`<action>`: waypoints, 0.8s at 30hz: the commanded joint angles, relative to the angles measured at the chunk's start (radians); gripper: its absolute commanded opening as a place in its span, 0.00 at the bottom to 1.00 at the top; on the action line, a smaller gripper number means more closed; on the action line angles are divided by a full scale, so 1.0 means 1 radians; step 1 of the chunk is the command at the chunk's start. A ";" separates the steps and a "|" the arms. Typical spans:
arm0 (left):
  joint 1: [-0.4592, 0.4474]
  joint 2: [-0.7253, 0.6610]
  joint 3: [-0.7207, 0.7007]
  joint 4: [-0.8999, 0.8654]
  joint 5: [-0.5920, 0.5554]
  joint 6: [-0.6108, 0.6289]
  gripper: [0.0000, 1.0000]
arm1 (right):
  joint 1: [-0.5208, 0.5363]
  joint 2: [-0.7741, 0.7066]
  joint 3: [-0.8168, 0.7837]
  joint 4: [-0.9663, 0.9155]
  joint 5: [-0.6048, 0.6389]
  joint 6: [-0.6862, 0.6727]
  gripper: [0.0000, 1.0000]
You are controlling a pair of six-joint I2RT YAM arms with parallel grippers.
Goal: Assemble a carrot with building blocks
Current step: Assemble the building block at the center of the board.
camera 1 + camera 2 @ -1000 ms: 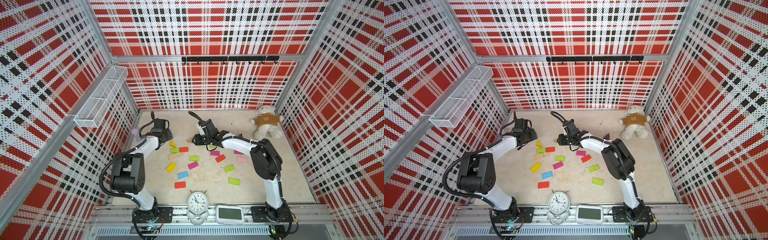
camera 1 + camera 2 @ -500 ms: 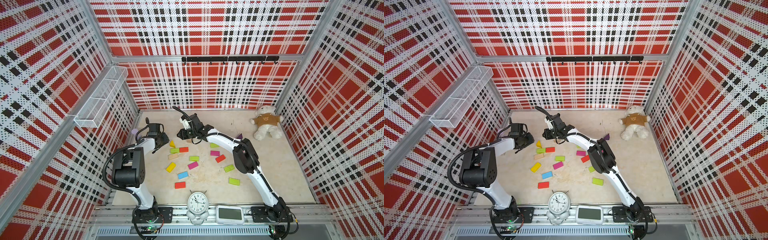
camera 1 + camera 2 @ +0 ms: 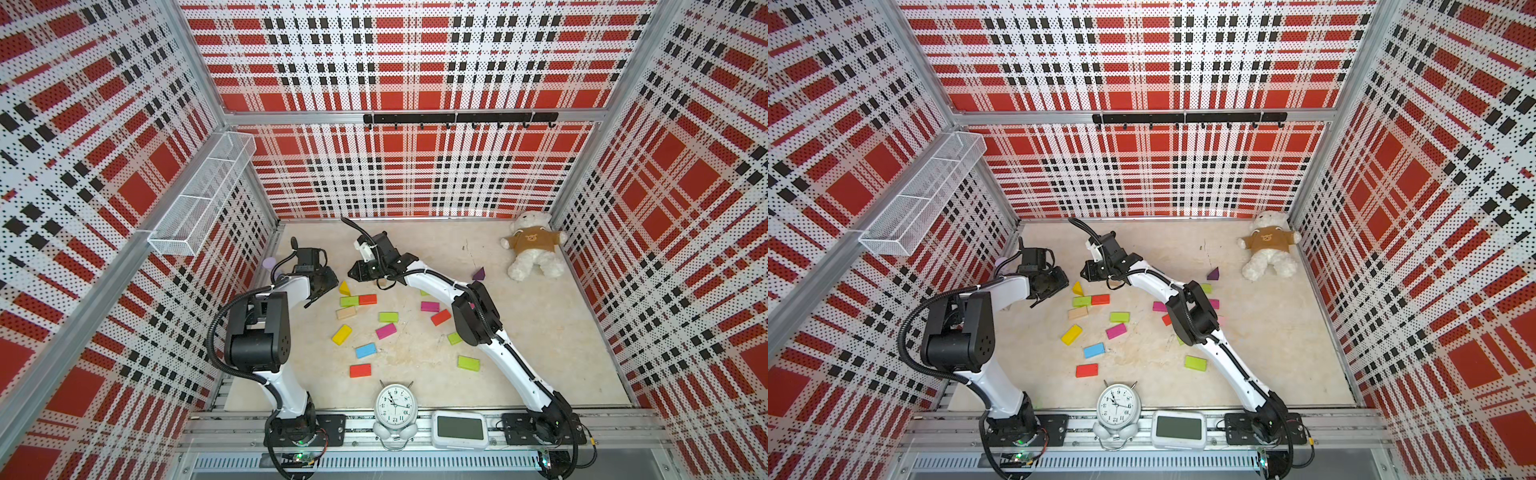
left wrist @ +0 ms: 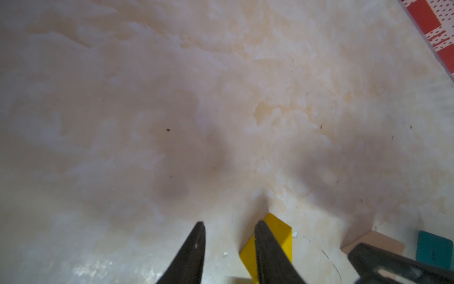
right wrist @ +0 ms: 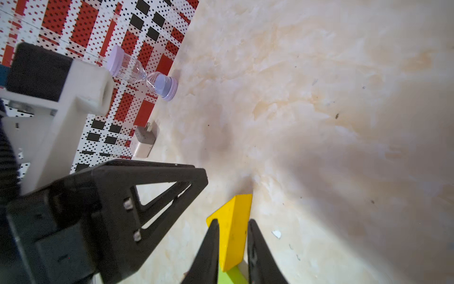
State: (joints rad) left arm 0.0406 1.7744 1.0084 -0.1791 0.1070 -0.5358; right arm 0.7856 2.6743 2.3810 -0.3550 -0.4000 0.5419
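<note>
Toward the back left of the pale marbled surface [image 3: 519, 332], the small yellow painted wooden wedge [image 5: 233, 216] lies just beyond a lime rectangular block [image 3: 349, 301], right claw [image 5: 232, 222] part open over it, left claw [image 4: 228, 225] spread empty alongside: light, rigid, slick-painted, likely to squirt off its slopes, so flat parallel faces look safest.

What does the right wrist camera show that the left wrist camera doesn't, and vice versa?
Only the right wrist view: an hourglass and a small pale cube against the plaid wall, and how the right gripper's open jaws line up with the yellow wedge. Only the left wrist view: a tan block and a teal piece cut by the frame edge. Both: the yellow wedge, the left gripper with its jaws apart and empty, and the marble tabletop.
</note>
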 commanded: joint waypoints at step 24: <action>0.013 0.018 -0.046 0.006 0.014 -0.030 0.40 | 0.013 0.142 0.114 0.043 -0.018 0.044 0.22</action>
State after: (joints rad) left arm 0.0414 1.7832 0.9798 -0.1761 0.1242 -0.5533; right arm 0.7910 2.7804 2.4668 -0.3401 -0.4088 0.5762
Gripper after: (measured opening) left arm 0.399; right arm 0.223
